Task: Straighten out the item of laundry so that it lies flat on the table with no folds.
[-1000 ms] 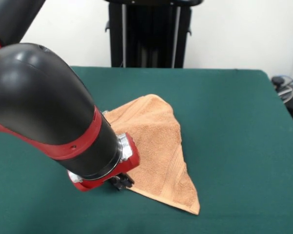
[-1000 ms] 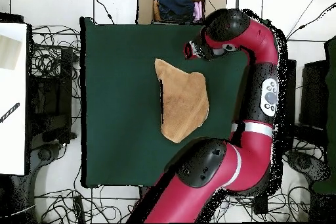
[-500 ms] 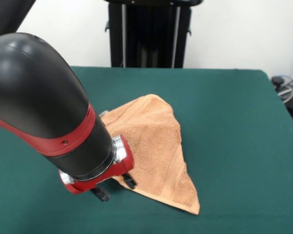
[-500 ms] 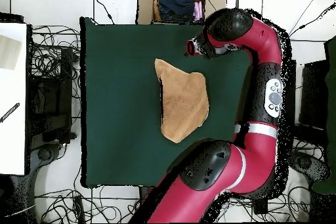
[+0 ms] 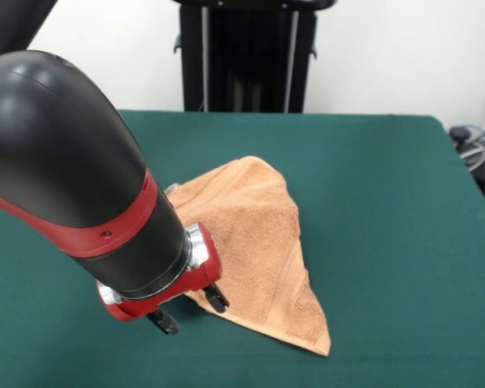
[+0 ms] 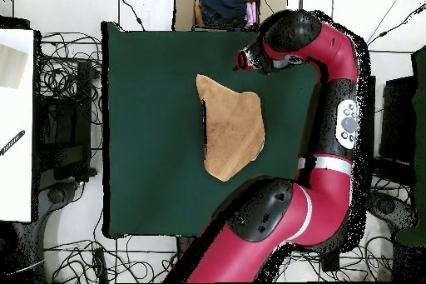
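The item of laundry (image 5: 259,234) is a peach-orange towel lying folded into a rough triangle on the green table (image 5: 380,202), its point toward the table's near edge. In the overhead view the towel (image 6: 233,127) lies near the table's (image 6: 150,114) middle. My gripper (image 5: 190,312) stands open at the towel's near-left edge. One fingertip (image 5: 217,301) is at the towel's border and the other is over bare green cloth. Nothing is held between them. From above, the gripper (image 6: 241,60) shows just off the towel's upper right corner.
The arm's thick black and red forearm (image 5: 73,186) fills the left of the front view and hides the table there. A black stand (image 5: 246,56) rises behind the table. A box of clothes (image 6: 223,4) sits past the table's top edge, with cables all around.
A second ago the fingers were together at the towel's edge. They have since spread open and the wrist has shifted slightly left. The towel has not moved.
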Tool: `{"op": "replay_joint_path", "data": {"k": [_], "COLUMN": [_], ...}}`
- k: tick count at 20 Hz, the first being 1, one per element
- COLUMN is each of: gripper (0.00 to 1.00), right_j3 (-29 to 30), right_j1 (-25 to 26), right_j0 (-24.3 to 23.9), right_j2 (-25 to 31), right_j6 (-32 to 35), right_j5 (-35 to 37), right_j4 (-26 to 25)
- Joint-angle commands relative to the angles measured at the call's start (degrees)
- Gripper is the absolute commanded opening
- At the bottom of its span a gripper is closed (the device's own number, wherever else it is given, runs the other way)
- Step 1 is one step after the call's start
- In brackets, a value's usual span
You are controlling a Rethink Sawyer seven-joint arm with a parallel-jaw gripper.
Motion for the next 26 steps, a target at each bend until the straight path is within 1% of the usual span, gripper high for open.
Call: {"op": "replay_joint_path", "data": {"k": [1,3,4,6,9,12,15,17,21,26], "gripper": [1.00,1.00,1.00,1.00,1.00,1.00,1.00,1.00,1.00,1.00], "right_j3": [6.5,6.0,4.7,4.2,5.7,4.1,1.5,0.4,0.5,0.9], "right_j1": [0.4,0.6,1.2,1.4,1.8,3.9,7.2,8.8,10.0,10.8], "right_j0": [0.0,0.2,0.5,0.7,0.3,0.2,-0.2,-0.3,-0.8,-1.3], "right_j2": [0.0,0.0,0.3,0.4,0.6,1.6,3.1,3.5,3.8,4.0], "right_j6": [-10.8,-10.6,-10.6,-10.7,-9.9,-10.7,-12.7,-13.2,-12.0,-12.3], "right_j5": [-4.4,-3.6,-2.7,-0.3,4.3,8.7,12.1,13.0,14.5,13.5], "right_j4": [-2.4,-2.4,-2.6,-2.5,-1.1,-0.5,-0.5,-0.7,0.2,0.6]}}
